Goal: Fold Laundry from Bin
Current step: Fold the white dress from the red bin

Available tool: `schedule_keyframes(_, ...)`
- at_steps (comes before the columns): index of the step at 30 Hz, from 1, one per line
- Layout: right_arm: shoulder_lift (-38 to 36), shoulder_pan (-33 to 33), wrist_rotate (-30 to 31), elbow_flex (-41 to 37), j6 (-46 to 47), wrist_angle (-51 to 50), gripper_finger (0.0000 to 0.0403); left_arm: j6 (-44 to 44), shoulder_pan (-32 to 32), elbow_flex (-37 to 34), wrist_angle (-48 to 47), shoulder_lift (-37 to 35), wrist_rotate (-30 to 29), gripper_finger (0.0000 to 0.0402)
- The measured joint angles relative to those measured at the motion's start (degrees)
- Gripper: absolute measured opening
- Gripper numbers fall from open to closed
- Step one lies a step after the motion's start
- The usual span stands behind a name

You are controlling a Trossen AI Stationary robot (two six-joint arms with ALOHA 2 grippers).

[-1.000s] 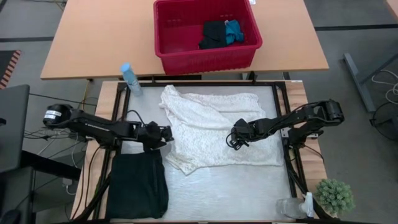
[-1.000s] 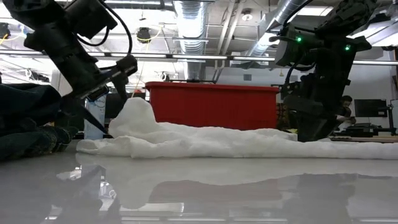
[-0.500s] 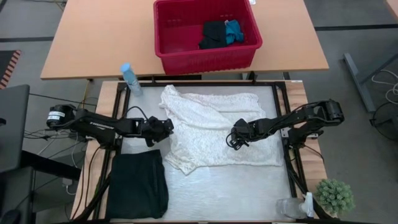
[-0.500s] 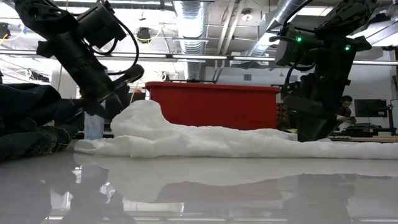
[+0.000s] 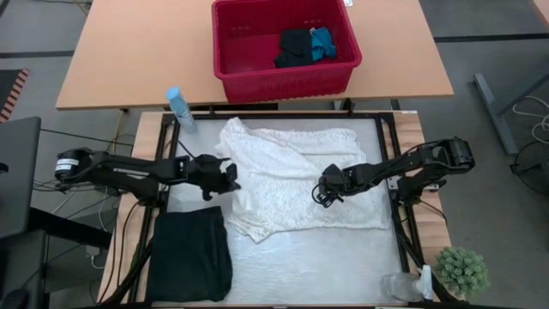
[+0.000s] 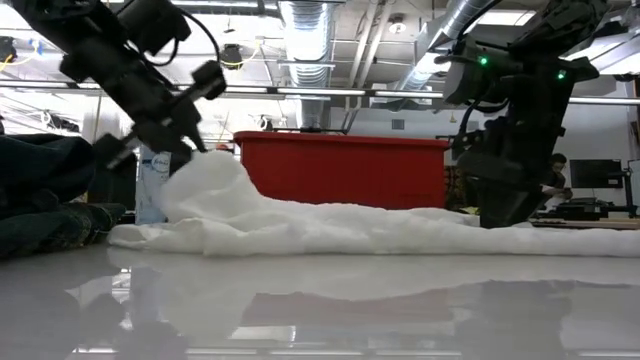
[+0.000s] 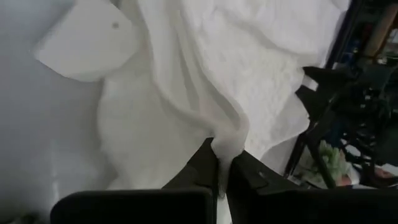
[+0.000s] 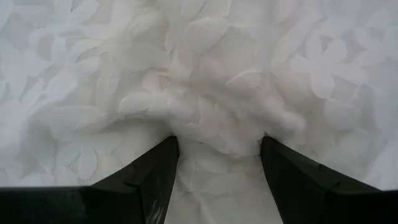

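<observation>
Left wrist view shows what the high view hides: left gripper (image 7: 222, 167) jaws pinching a raised fold at the left edge of the white crinkled garment (image 5: 296, 176). Right gripper (image 8: 217, 152) jaws spread, pressed down around a bunched tuft near the garment's right-middle. Garment lies on the tabletop (image 5: 326, 266) in front of the red bin (image 5: 283, 77).

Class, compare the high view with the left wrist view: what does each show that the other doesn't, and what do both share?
Only the high view shows the red bin, the folded black garment and the blue bottle. Only the left wrist view shows the left gripper shut on a pinched fold of cloth. Both show the white garment spread on the table and the right gripper, fingers apart, on it.
</observation>
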Motion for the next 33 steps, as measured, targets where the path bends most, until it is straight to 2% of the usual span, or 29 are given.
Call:
schedule_keyframes(3, 0.01, 0.69, -0.11, 0.0, -0.01, -0.12, 0.026, -0.06, 0.48, 0.01, -7.14, -4.95, 1.35, 0.0001)
schedule_keyframes(9, 0.51, 1.56, -0.08, 0.0, -0.13, 0.0, 0.026, 2.55, 0.61, 4.06, -31.76, -13.96, 0.17, 0.0)
schedule_keyframes(12, 0.53, 1.62, 0.17, 0.04, -0.22, 0.32, 0.026, 3.86, 0.61, 5.14, -37.64, -15.72, 1.44, 0.0)
schedule_keyframes(15, 0.55, 1.62, 0.24, 0.04, -0.23, 0.35, 0.026, 4.48, 0.54, 5.2, -38.21, -15.96, 6.04, 0.0)
schedule_keyframes(20, 0.53, 1.61, 0.4, 0.04, -0.21, 0.22, 0.026, 6.84, -0.81, 5.2, -32.5, -15.1, 13.53, 0.0)
schedule_keyframes(26, 0.53, 1.62, 0.18, 0.04, -0.19, 0.04, 0.026, 8.76, -0.89, 5.2, -35.17, -16.62, 21.01, 0.0)
schedule_keyframes(30, 0.53, 1.58, 0.09, 0.04, -0.19, 0.02, 0.026, 6.0, -1.68, 5.2, -37.29, -17.98, 18.12, 0.0)
schedule_keyframes(33, 0.53, 1.58, 0.02, 0.02, -0.17, 0.01, 0.026, 9.43, -1.35, 5.16, -33.84, -18.16, 16.72, 0.0006)
